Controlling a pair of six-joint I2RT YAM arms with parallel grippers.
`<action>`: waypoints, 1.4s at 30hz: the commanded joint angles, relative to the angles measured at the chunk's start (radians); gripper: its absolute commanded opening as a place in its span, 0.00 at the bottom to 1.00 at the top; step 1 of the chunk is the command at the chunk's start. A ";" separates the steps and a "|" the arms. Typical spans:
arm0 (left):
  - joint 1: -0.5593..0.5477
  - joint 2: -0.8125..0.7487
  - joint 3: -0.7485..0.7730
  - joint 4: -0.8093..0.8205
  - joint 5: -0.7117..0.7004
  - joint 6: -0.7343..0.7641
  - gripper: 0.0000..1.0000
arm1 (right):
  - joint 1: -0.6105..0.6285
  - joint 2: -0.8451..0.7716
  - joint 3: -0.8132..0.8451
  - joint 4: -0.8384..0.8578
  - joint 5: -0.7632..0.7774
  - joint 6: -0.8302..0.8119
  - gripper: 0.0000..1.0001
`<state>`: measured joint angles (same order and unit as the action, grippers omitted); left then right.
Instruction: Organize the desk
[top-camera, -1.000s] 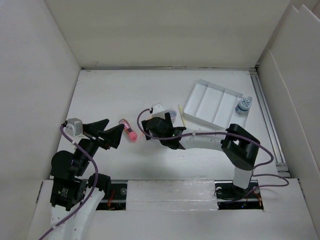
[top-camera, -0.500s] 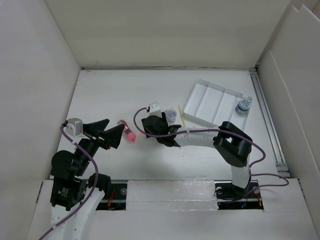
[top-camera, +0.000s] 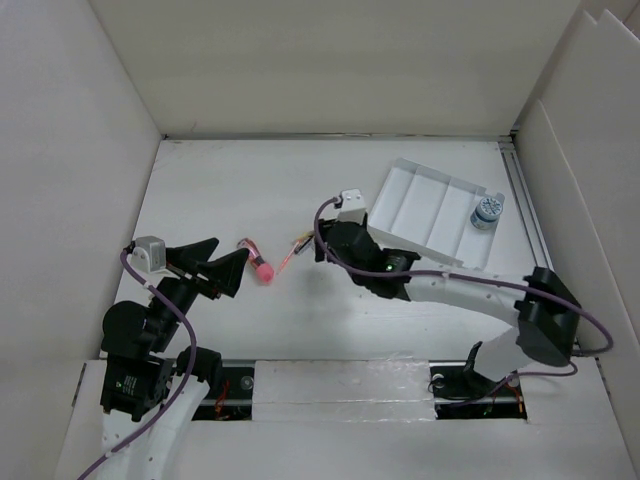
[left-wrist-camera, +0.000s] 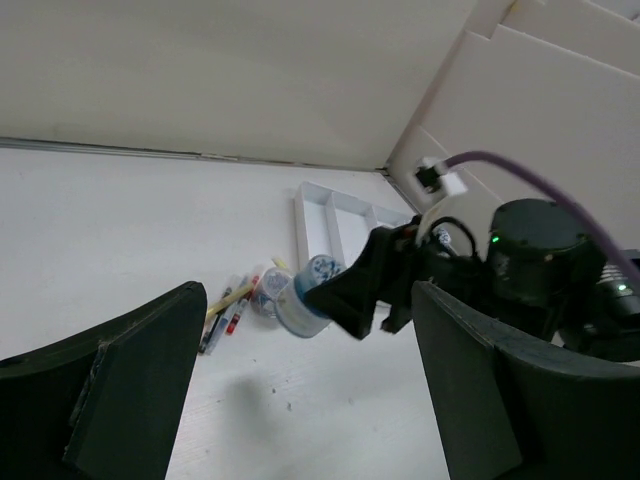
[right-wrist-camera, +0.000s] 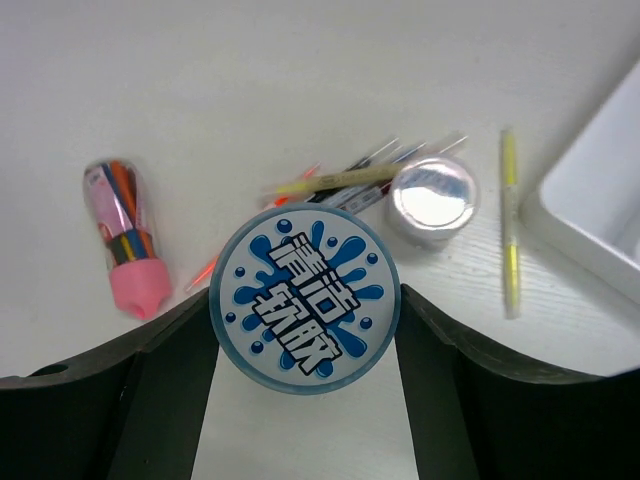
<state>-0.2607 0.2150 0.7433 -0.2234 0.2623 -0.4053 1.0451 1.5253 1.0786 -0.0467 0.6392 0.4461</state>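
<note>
My right gripper is shut on a round tub with a blue splash label and holds it above the white desk. The left wrist view shows the tub in the air, tilted. Below it lie a pile of pens, a round silver tin and a yellow pen. A clear tube with a pink cap lies between the two grippers. My left gripper is open and empty, left of the tube.
A white compartmented tray lies at the back right, with a second blue-lidded tub at its right end. White panel walls bound the desk on three sides.
My right gripper has moved right and back over the pen pile, and its arm has stretched out low with the elbow swung right. The left arm has not moved.
</note>
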 joint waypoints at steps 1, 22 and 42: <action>-0.003 0.001 0.005 0.052 0.017 -0.003 0.79 | -0.101 -0.126 -0.075 -0.034 0.123 0.093 0.65; -0.003 -0.008 0.002 0.053 0.023 -0.004 0.79 | -1.072 -0.437 -0.444 0.122 -0.242 0.276 0.63; -0.012 -0.020 0.007 0.050 0.012 0.002 0.79 | -1.264 -0.287 -0.375 0.050 -0.398 0.240 0.81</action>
<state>-0.2687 0.2031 0.7433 -0.2207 0.2726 -0.4049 -0.2111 1.2533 0.6525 -0.0303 0.2508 0.6956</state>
